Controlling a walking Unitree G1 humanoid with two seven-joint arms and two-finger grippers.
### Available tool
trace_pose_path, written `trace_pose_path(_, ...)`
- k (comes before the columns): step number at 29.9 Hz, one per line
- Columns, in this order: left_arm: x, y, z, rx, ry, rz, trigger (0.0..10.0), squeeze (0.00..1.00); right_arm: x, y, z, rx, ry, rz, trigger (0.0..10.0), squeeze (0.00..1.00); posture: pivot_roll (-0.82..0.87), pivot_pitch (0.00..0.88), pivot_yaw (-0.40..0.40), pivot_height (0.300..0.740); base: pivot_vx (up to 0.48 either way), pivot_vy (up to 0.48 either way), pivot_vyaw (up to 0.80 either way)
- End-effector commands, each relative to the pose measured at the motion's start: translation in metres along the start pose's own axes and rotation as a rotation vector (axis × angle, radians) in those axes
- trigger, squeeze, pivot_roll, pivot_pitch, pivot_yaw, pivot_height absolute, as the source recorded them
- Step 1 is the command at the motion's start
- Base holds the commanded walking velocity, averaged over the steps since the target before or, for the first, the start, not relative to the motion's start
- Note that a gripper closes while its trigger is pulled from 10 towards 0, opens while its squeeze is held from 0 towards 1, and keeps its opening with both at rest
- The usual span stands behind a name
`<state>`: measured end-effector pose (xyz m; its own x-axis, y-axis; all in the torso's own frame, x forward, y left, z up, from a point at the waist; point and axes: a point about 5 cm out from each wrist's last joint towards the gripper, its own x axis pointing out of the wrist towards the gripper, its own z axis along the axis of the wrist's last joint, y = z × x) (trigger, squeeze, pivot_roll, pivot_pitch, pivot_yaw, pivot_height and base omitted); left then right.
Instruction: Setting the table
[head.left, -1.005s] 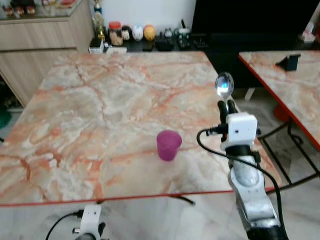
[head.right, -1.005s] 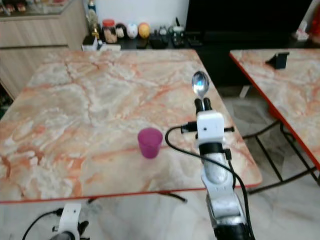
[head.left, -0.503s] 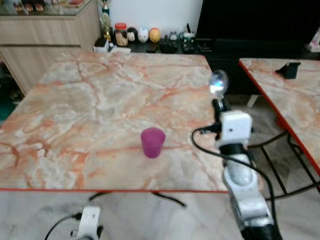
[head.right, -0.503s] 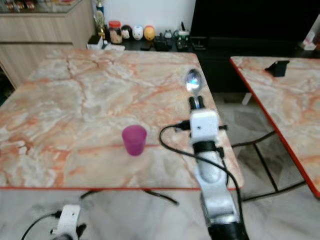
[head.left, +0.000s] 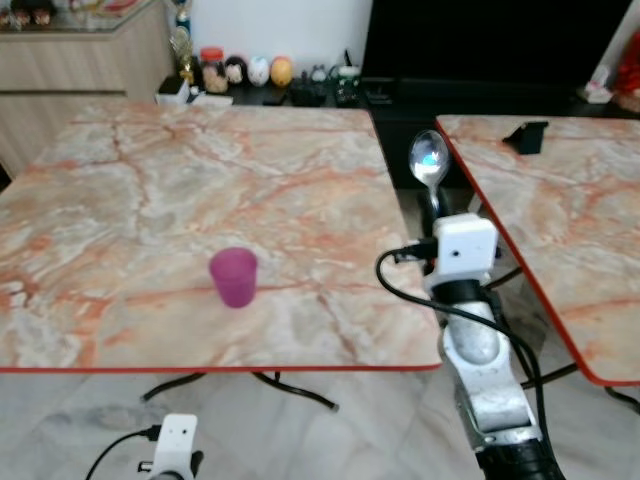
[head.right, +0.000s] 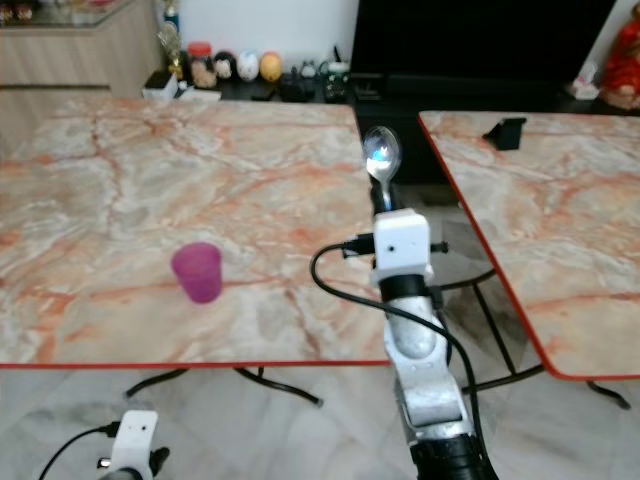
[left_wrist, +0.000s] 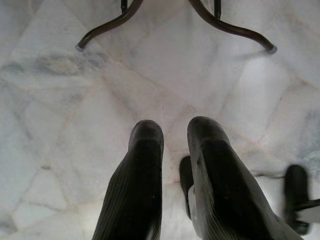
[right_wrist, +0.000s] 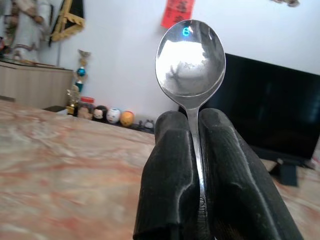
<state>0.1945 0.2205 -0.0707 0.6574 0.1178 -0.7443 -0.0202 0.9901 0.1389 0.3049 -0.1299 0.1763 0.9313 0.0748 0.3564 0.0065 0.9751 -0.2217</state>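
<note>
Spoon (head.left: 428, 160) stands upright in the right hand (head.left: 431, 208), its shiny bowl up and its handle clamped between the two black fingers. In the left eye view the hand is raised in the gap between two marble-patterned counters, just off the right edge of the nearer counter (head.left: 150, 200). A purple cup (head.left: 233, 277) stands upright on that counter, towards its front edge and well apart from the spoon. The second counter (head.left: 560, 220) lies to the right, with a small dark object (head.left: 524, 137) near its far edge. Behind the counters a row of jars and figurines (head.left: 240, 72) sits on a low dark shelf, beside a wooden cabinet (head.left: 70, 60) and a large black screen (head.left: 480, 45).

The right eye view shows the same layout: the silver right arm (head.right: 415, 350) rises from below with a black cable looping off its white wrist block.

From the left wrist view, the left hand (left_wrist: 172, 137) hangs low over a pale marble floor (left_wrist: 60, 100), its fingers a little apart and holding nothing; dark curved counter legs (left_wrist: 115, 22) touch the floor beyond.

In the right wrist view, the fingers (right_wrist: 172, 170) press together on the spoon's neck, with the bowl against a white wall.
</note>
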Motion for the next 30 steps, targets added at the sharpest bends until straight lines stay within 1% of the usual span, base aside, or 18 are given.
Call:
trace_pose_path(1, -0.0004, -0.0078, -0.0049, -0.004, 0.023, -0.017, 10.0, 0.00, 0.0004, -0.0111, -0.0012, -0.012, 0.003, -0.028, 10.0, 0.00, 0.00, 0.000, -0.020, 0.740, 0.000, -0.315, 0.00)
trace_pose_path(8, -0.0006, -0.0076, -0.0054, -0.006, 0.024, -0.014, 10.0, 0.00, 0.0020, -0.0150, -0.0010, -0.013, 0.006, -0.042, 10.0, 0.00, -0.01, 0.000, -0.019, 0.740, 0.000, -0.314, 0.00)
trace_pose_path(11, -0.0006, -0.0076, -0.0057, -0.006, 0.025, -0.014, 10.0, 0.00, 0.0023, -0.0139, -0.0009, -0.008, 0.006, -0.037, 10.0, 0.00, -0.01, 0.000, -0.019, 0.740, 0.000, -0.315, 0.00)
trace_pose_path(14, -0.0008, -0.0075, -0.0062, -0.007, 0.025, -0.016, 10.0, 0.00, 0.0030, -0.0127, -0.0009, 0.024, 0.012, -0.041, 10.0, 0.00, -0.01, 0.000, -0.016, 0.740, 0.000, -0.315, 0.00)
trace_pose_path(21, -0.0009, -0.0066, -0.0062, 0.003, 0.025, -0.018, 10.0, 0.00, 0.0052, -0.0107, 0.0008, 0.017, 0.005, -0.027, 10.0, 0.00, -0.01, 0.000, -0.013, 0.740, 0.000, -0.314, 0.00)
trace_pose_path(30, -0.0008, -0.0065, -0.0061, 0.007, 0.026, -0.018, 10.0, 0.00, 0.0075, -0.0096, 0.0028, 0.038, 0.002, -0.018, 10.0, 0.00, -0.01, 0.000, -0.011, 0.740, 0.000, -0.312, 0.00)
